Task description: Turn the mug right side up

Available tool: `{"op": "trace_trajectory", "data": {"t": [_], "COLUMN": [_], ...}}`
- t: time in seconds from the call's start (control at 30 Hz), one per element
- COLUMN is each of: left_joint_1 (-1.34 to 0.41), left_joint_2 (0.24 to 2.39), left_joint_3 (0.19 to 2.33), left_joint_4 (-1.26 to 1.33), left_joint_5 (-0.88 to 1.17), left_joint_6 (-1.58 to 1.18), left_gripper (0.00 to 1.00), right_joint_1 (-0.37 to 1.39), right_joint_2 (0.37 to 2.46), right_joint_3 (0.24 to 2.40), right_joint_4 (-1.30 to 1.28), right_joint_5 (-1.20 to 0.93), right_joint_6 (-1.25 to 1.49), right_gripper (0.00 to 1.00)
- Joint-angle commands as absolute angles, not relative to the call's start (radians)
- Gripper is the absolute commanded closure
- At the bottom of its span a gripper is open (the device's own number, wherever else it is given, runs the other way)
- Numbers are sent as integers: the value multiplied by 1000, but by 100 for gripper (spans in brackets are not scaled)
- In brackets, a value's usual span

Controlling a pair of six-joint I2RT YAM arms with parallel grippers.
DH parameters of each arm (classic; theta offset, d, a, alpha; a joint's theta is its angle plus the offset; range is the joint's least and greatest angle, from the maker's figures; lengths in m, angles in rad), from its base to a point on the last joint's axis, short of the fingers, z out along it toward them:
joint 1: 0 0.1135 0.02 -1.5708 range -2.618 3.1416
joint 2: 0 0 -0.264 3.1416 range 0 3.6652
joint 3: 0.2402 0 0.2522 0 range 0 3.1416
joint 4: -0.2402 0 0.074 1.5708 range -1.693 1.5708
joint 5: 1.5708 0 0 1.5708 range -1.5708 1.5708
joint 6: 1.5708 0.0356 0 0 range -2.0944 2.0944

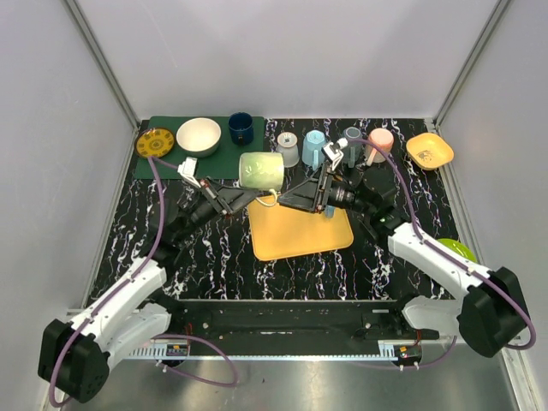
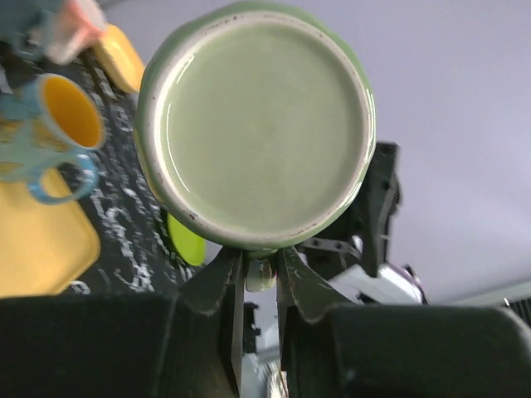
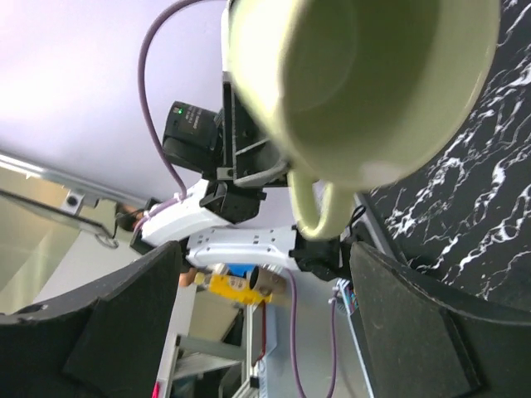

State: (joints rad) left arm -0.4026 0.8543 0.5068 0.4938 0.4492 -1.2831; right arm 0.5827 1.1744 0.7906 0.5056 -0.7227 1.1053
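Two tools face each other above the desk (image 1: 214,257). The left tool (image 2: 259,278) pinches the handle (image 3: 304,203) of the green mug (image 1: 261,169). It is held aloft on its side at the yellow tray's (image 1: 300,235) 11 o'clock, mouth toward the right tool (image 3: 265,307), whose fingers are spread. Judged about half turned; left to do: mouth to 12 o'clock, set down, release.

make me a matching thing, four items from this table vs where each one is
1 mug
2 white bowl
3 tray
4 pink cup

a on the green mat
b middle of the table
c in the left claw, lifted
d back row, beside the yellow dish

Pairs: 1-c, 2-a, 3-b, 4-d
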Motion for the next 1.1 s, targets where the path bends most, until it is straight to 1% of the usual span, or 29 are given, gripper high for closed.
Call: {"op": "trace_trajectory", "data": {"t": [0.0,0.17,0.3,0.4,0.5,0.53,0.57,0.63,0.73,0.87,0.97,1.07], "left_joint_1": [-472,-514,-534,-554,-572,-575,-583,-592,-601,-612,-621,-632], "left_joint_2": [864,868,871,882,891,893,896,897,899,905,914,922], "left_joint_3": [598,609,606,603,597,597,598,597,597,594,592,586], "left_joint_4": [808,813,805,807,816,816,816,813,808,810,815,824], "left_joint_5": [482,472,456,449,440,439,434,434,430,426,429,431], "left_joint_6": [-1321,-1313,-1302,-1299,-1298,-1296,-1296,-1292,-1285,-1282,-1282,-1281], "left_gripper": [100,100,100,100,100,100,100,100,100,100,100,100], "right_joint_1": [589,588,591,592,600,604,607,610,615,621,626,626], "right_joint_2": [1209,1201,1206,1222,1249,1255,1259,1269,1281,1293,1304,1315], "right_joint_3": [839,885,896,903,922,925,927,933,942,950,951,946], "right_joint_4": [696,559,558,572,577,581,583,584,586,597,633,673], "right_joint_5": [-842,-824,-831,-831,-844,-850,-854,-857,-865,-871,-887,-896], "right_joint_6": [1213,1119,1117,1120,1121,1126,1124,1124,1124,1131,1155,1173], "right_gripper": [12,14,16,22,31,35,42,45,46,52,58,72]}}
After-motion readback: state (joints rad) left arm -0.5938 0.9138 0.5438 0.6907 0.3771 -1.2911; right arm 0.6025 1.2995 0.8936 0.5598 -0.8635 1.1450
